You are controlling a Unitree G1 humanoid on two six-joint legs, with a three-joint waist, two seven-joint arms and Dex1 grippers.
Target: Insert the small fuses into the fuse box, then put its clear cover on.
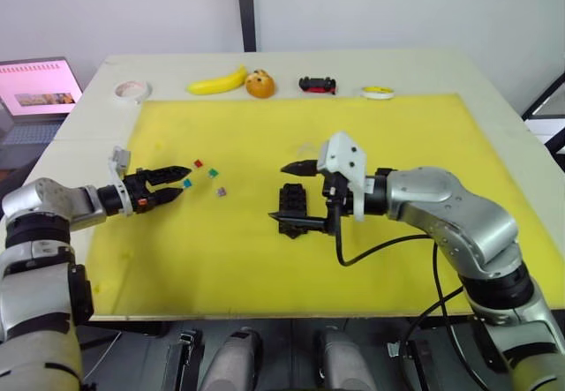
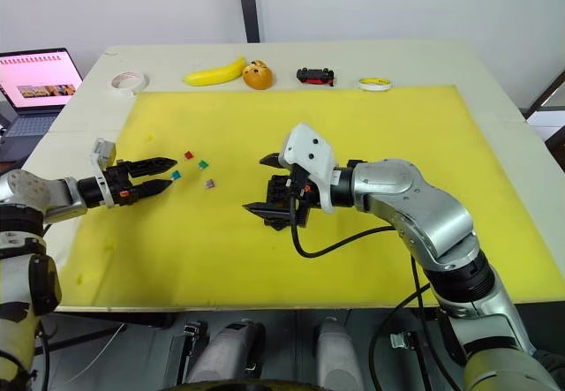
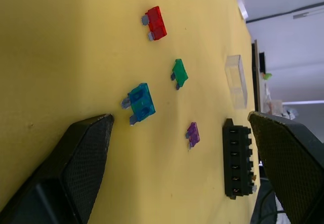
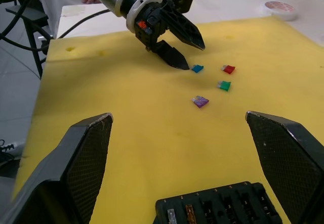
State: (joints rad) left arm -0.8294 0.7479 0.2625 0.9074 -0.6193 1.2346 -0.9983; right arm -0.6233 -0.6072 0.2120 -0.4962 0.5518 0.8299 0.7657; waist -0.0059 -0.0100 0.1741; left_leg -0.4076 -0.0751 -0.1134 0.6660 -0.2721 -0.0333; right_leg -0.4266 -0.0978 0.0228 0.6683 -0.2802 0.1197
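Observation:
The black fuse box [image 1: 294,204] lies mid-mat, between the fingers of my open right gripper [image 1: 281,195]. A grey and an orange-brown fuse [image 4: 189,211] sit in its slots. Left of it on the yellow mat lie a red fuse [image 1: 199,163], a green fuse [image 1: 213,173], a purple fuse [image 1: 221,191] and a blue fuse [image 1: 187,182]. My left gripper [image 1: 183,181] is open, its tips just short of the blue fuse [image 3: 140,102], with nothing held. The clear cover [image 3: 236,81] rests on the mat close by the fuse box [image 3: 238,161].
Along the table's far edge stand a white tape roll [image 1: 132,90], a banana [image 1: 218,81], an orange fruit [image 1: 259,84], a black-and-red toy car [image 1: 317,84] and a yellow tape roll [image 1: 378,92]. A laptop [image 1: 35,86] sits off the table's left.

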